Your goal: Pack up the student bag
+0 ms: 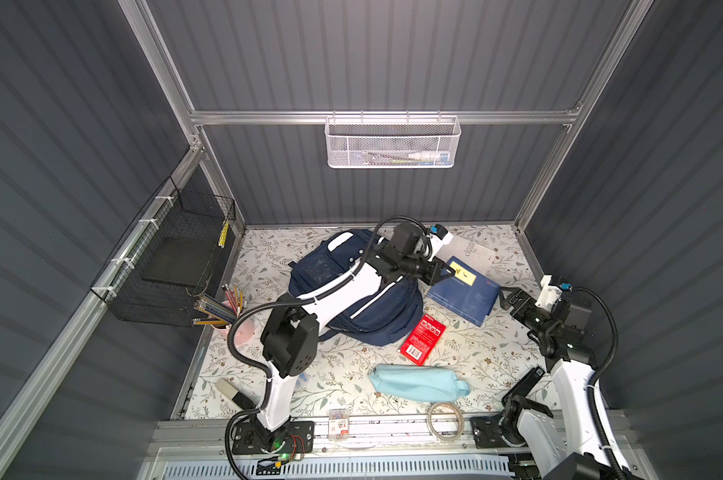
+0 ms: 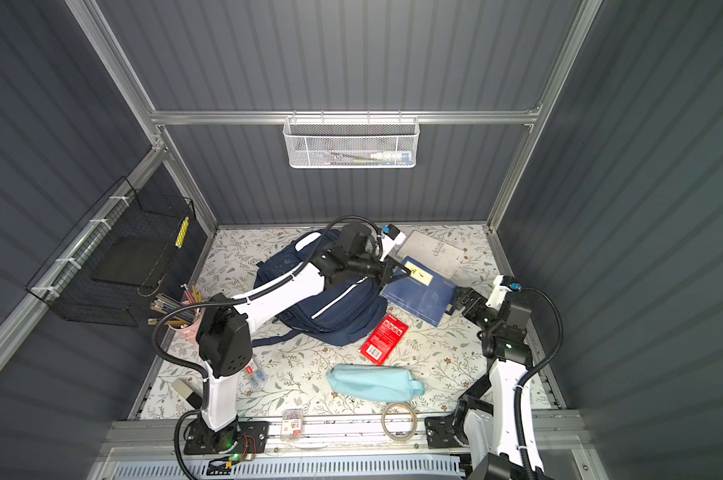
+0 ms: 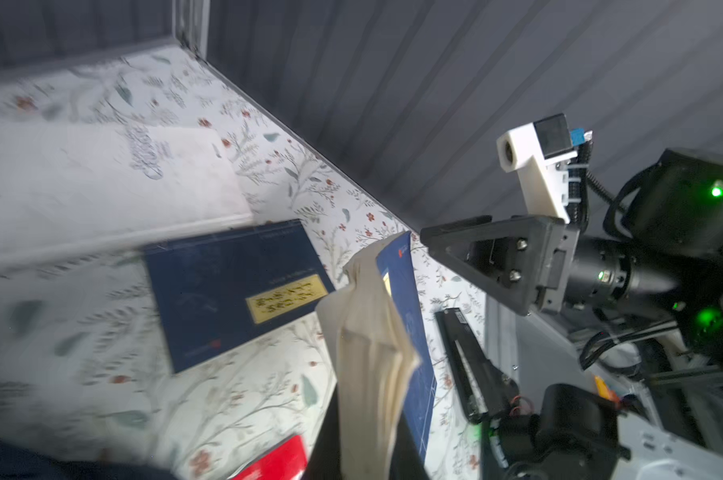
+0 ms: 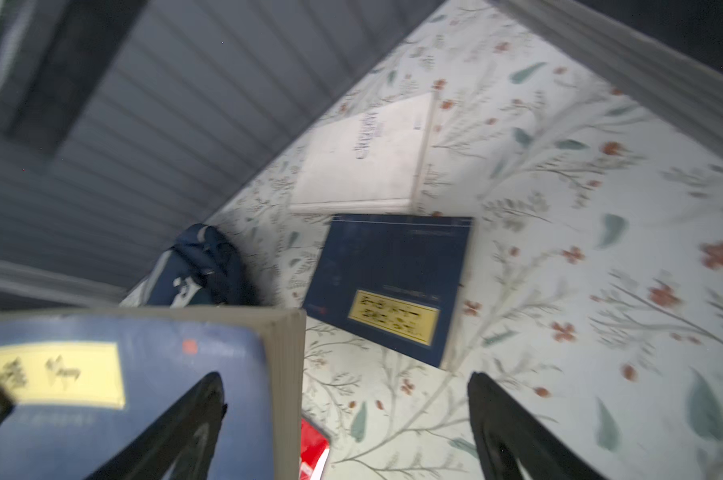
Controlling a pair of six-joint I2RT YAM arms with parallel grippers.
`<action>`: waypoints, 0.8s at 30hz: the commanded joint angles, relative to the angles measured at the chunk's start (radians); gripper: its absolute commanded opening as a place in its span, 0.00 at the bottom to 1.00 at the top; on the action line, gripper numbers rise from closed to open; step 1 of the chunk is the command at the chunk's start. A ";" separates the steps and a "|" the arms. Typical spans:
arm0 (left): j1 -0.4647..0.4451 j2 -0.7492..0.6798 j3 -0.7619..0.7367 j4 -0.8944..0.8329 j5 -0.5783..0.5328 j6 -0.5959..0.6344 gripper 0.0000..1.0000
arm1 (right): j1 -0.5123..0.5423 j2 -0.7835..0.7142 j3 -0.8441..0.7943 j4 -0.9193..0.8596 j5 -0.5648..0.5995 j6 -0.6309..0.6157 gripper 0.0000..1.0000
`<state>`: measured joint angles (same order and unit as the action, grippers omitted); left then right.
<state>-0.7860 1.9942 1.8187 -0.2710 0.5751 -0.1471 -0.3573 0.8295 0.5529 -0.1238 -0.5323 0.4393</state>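
Clearly the left fingers are clamped on a corner of a blue book, holding it tilted above the table. It hangs just beside the student bag, which lies front up mid-table under the left arm. The right fingers stand spread wide at the book's opposite edge. A second blue book lies flat below, near a white book.
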 commanded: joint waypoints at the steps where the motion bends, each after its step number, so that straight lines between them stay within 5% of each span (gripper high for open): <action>1: 0.014 -0.027 0.035 -0.344 0.054 0.378 0.00 | 0.048 0.026 0.065 0.149 -0.211 -0.023 0.91; 4: 0.026 -0.067 -0.043 -0.352 -0.074 0.483 0.00 | 0.141 0.089 0.127 0.111 -0.221 -0.095 0.88; 11: 0.102 -0.049 0.021 -0.486 0.183 0.669 0.00 | 0.352 0.274 0.239 0.042 -0.330 -0.213 0.86; 24: 0.135 -0.010 0.045 -0.499 0.310 0.722 0.00 | 0.483 0.523 0.352 -0.046 -0.467 -0.324 0.69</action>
<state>-0.6590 1.9640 1.8431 -0.7494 0.8017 0.5438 0.1043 1.3205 0.8722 -0.1314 -0.9310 0.1581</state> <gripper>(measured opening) 0.114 0.699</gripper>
